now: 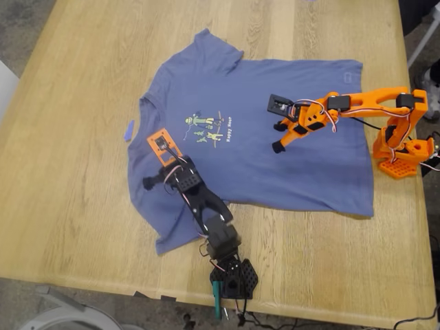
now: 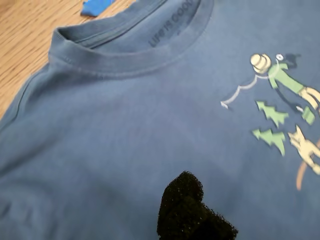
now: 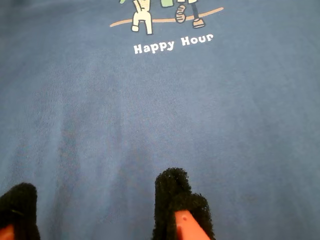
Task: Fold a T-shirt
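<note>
My second pincer (image 3: 95,210), the orange one, hangs over the belly of the slate-blue short-sleeved cotton T-shirt (image 1: 275,124) with its black foam-tipped fingers (image 3: 172,197) spread fairly wide and nothing between them, just below the "Happy Hour" caption (image 3: 173,44). My first pincer (image 1: 157,180), on the black arm, sits over the chest near the ribbed collar (image 2: 125,55); only one dark padded tip (image 2: 184,202) shows in its wrist view, so I cannot tell how far it is parted. The shirt lies spread flat, print up, across the light wooden bench (image 1: 69,172). A small bright blue scrap (image 1: 128,130) rests on the bare wood just beside the collar.
</note>
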`<state>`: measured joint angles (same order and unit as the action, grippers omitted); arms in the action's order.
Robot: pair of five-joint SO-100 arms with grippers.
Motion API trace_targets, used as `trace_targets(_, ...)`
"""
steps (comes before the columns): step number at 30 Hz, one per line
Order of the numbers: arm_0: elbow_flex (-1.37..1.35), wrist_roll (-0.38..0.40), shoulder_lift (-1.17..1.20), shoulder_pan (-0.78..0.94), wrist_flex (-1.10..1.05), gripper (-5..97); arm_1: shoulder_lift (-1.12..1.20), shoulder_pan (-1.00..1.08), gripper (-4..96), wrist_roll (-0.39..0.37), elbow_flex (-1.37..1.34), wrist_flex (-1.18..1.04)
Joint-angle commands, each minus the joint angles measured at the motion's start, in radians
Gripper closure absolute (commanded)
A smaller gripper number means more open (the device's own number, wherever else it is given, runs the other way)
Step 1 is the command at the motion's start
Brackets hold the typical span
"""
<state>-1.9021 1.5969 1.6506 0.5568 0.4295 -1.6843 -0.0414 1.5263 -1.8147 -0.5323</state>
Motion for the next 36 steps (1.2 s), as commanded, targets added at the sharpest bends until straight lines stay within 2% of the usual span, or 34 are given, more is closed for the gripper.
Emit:
trace_targets(1,0.241,0.008,-0.060,0.005,-0.034,32,0.011,-0.020,57.2,-0.005,0.064,0.014)
trace_targets(16,0.747,0.025,-0.463,0.127,0.000,33,0.083,-0.067,58.4,-0.028,0.143,0.000)
trace_targets(23,0.853,0.031,-0.586,0.143,0.015,33,0.083,-0.063,58.6,-0.032,0.143,-0.011)
trace_targets(31,0.937,0.086,-0.695,0.101,0.091,36,0.084,-0.054,58.6,-0.037,0.144,-0.031)
trace_targets(36,1.098,0.112,-0.802,0.092,0.196,37,0.092,-0.052,58.3,-0.046,0.144,-0.038)
